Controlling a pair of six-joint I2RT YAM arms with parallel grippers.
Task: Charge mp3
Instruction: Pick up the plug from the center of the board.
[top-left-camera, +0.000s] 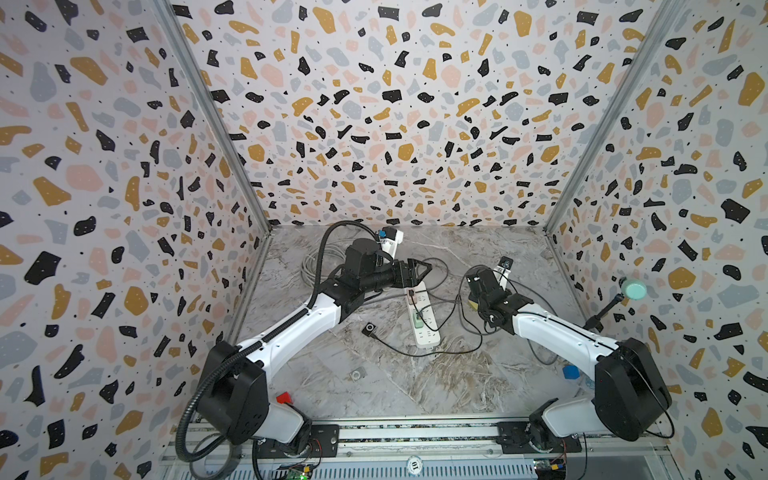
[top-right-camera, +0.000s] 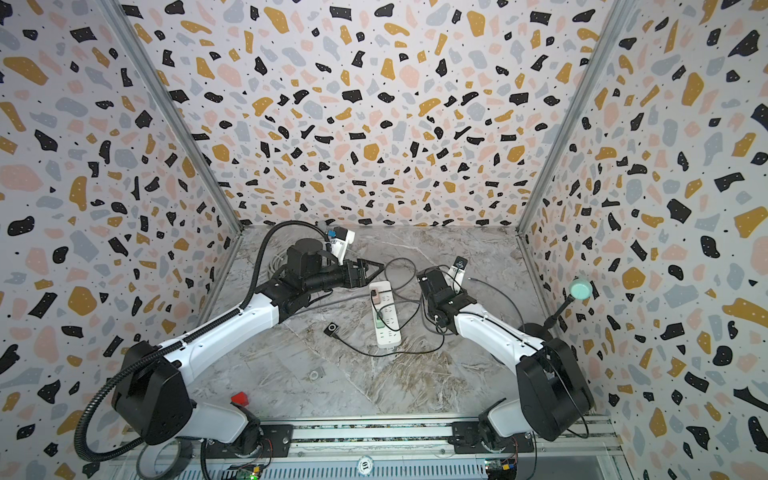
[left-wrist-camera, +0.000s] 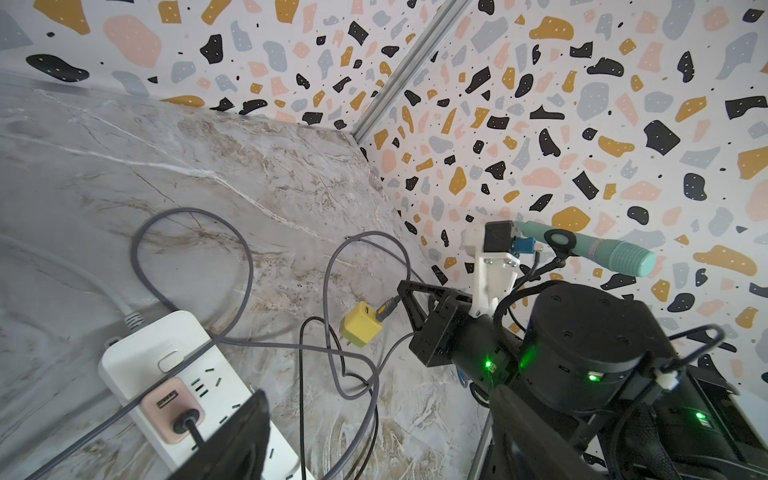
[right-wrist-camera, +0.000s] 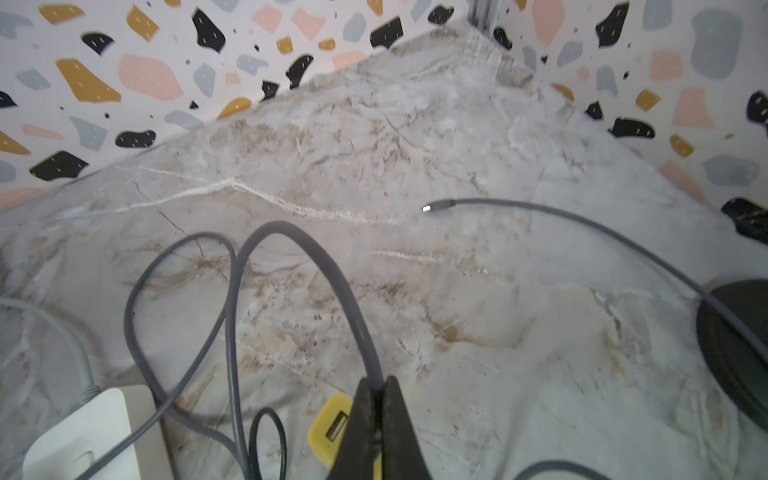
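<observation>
The mp3 (top-left-camera: 369, 329) is a small black square player lying on the marble table in both top views, left of the white power strip (top-left-camera: 424, 320), with a thin black cable running from it. A pink adapter (left-wrist-camera: 172, 405) with a black cable sits in the strip. My left gripper (left-wrist-camera: 374, 449) hangs open above the strip's far end, holding nothing. My right gripper (right-wrist-camera: 376, 388) is shut on a grey cable (right-wrist-camera: 316, 266) just at its plug, beside the yellow charger (right-wrist-camera: 330, 428), right of the strip. The grey cable's free plug (right-wrist-camera: 428, 208) lies on the table.
A teal microphone (top-left-camera: 633, 289) on a black stand stands by the right wall, its round base (right-wrist-camera: 735, 353) under my right forearm. A coiled grey cord (top-left-camera: 316, 262) lies at the back left. A red block (top-left-camera: 284, 397), a blue block (top-left-camera: 570, 371) and a small clear square (top-left-camera: 357, 374) lie near the front.
</observation>
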